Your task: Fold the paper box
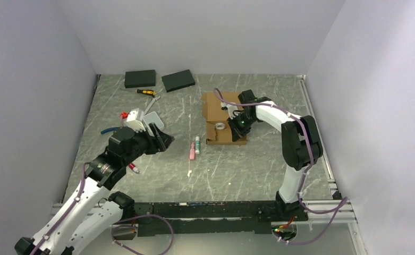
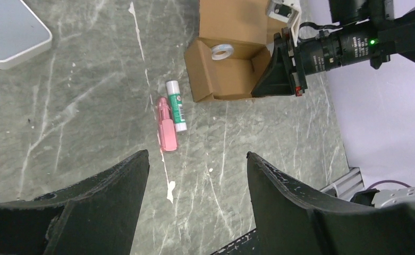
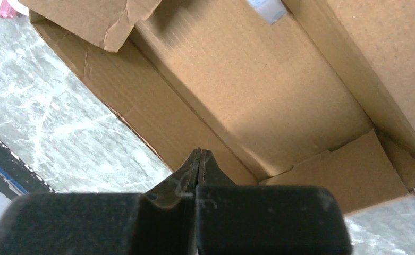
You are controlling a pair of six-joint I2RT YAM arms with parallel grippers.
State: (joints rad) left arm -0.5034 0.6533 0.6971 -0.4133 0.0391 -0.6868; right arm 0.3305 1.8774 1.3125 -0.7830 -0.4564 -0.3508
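Note:
The paper box [image 1: 218, 114] is brown corrugated cardboard lying open right of the table's centre, its side walls raised and its lid flap flat behind it. A roll of tape [image 1: 220, 126] sits inside it. My right gripper [image 1: 240, 125] is shut with nothing between its fingers, its tips at the box's front wall. In the right wrist view the closed tips [image 3: 198, 156] point at the box's inner wall [image 3: 258, 79]. My left gripper [image 1: 165, 141] hangs open over bare table left of centre. In the left wrist view its fingers [image 2: 197, 159] frame the table, with the box [image 2: 231, 74] farther off.
A green-and-white glue stick [image 1: 197, 144] and a pink marker [image 1: 192, 151] lie just left of the box. Two black slabs [image 1: 140, 78] [image 1: 178, 80] sit at the back. A yellow-handled tool [image 1: 146, 92], a white device [image 1: 136, 118] and a red pen [image 1: 134, 169] lie on the left.

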